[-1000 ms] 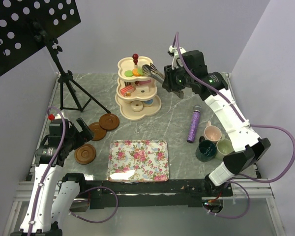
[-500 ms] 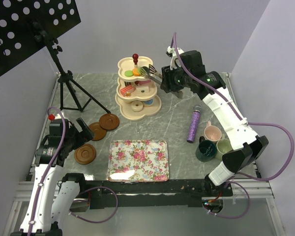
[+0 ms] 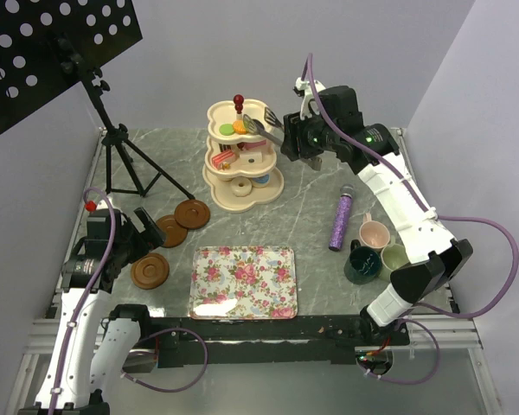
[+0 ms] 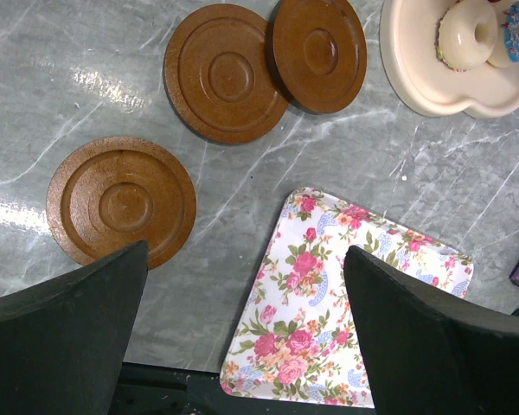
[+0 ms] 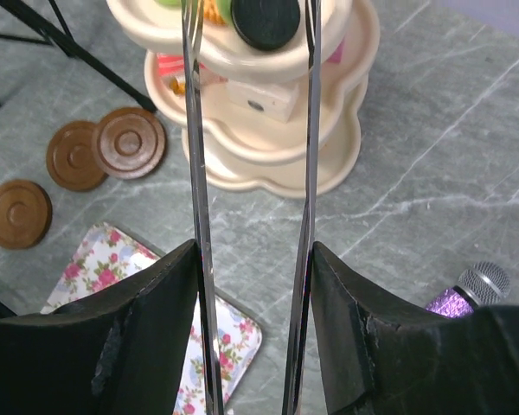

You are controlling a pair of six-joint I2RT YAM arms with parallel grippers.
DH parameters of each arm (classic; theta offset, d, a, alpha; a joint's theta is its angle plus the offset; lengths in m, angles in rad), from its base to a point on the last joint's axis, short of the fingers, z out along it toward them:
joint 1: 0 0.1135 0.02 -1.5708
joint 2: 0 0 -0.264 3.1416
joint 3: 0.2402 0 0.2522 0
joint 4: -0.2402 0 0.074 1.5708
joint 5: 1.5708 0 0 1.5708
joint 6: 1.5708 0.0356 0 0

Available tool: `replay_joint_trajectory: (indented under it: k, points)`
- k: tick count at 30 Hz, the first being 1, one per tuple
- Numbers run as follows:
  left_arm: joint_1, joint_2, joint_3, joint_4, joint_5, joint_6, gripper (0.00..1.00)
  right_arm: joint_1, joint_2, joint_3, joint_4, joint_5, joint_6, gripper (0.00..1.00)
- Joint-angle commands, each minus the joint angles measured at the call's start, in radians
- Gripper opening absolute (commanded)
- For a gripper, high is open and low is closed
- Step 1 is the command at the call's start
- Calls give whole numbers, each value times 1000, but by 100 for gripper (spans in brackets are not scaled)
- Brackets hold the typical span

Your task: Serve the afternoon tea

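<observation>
Cream three-tier stand (image 3: 242,194) at far centre, right gripper (image 3: 290,138) holding silver metal tongs (image 3: 262,124) over its top tier, three brown round saucers (image 3: 192,213) front left

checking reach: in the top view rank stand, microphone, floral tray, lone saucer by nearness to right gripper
From the right gripper, holding tongs:
1. stand, just left
2. microphone, right side
3. floral tray, front centre
4. lone saucer, front left

You see a grey table (image 3: 311,199) with thin white lines like marble. Your stand (image 3: 229,197) is cream. The three saucers (image 4: 121,203) are brown. The tray (image 3: 244,282) has pink roses all over. There is a pink mug (image 3: 374,233), a dark teal mug (image 3: 362,264) and a pale green mug (image 3: 395,258). The microphone (image 3: 341,220) is sparkly purple. The tongs (image 5: 195,173) are shiny silver.
</observation>
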Motion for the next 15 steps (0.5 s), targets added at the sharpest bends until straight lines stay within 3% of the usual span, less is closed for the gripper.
replay_joint_trajectory:
  k: [1, 8, 15]
  points:
    - [4, 5, 9, 14, -7, -6, 100, -9, -52, 94, 49, 4, 19, 59]
    - [3, 14, 9, 17, -7, 0, 100, -8, -249, -60, 105, -42, 39, 59]
    - [4, 20, 8, 18, -7, 5, 100, 40, -545, -493, 168, -203, -6, 57]
